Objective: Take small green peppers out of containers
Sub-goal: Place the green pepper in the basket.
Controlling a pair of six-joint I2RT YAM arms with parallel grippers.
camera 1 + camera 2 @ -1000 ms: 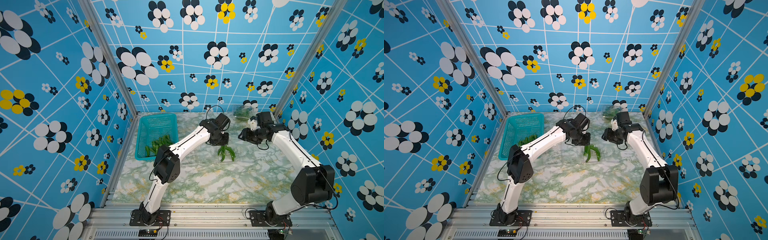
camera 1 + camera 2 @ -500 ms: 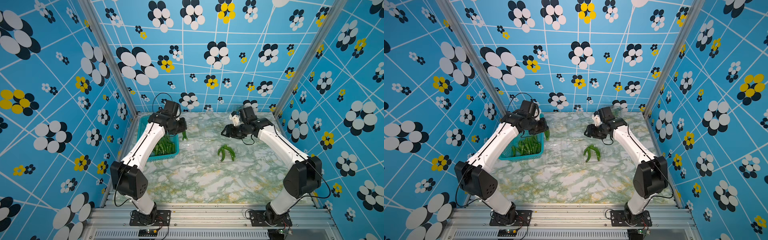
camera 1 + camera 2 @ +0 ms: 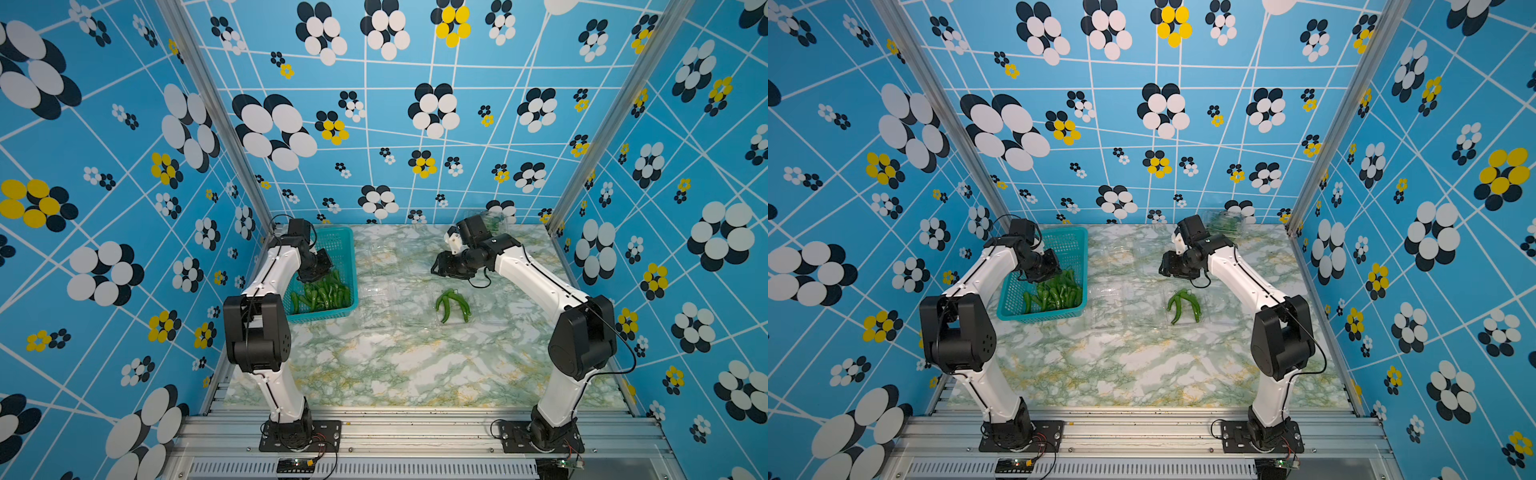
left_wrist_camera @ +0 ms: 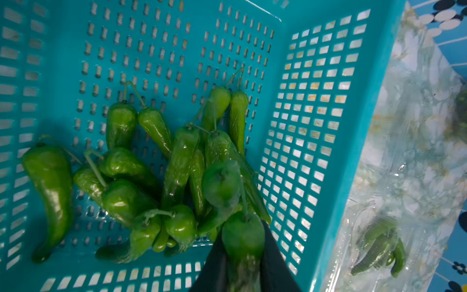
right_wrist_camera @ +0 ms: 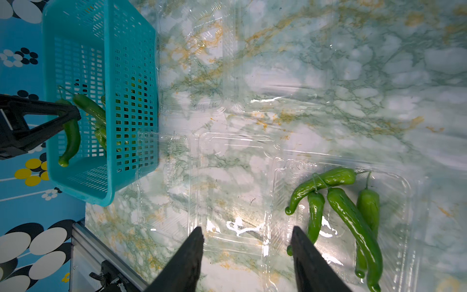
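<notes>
Glossy green pepper (image 5: 72,136), blurred, seems pinched in left hand (image 4: 242,242) over teal basket (image 4: 353,151); right hand (image 5: 247,228) gapes empty.

Body check from my remote seat: left arm (image 3: 272,268) and right arm (image 3: 536,277), both white-shelled links | joint housings (image 3: 254,332) chunky matte black, small holes dotted on the side | thin black cable (image 3: 634,360) looping outside the shell | base plates (image 3: 328,429) black, bolted down | right gripper (image 5: 246,231) fingers (image 5: 187,263) black tapered wedges
</notes>
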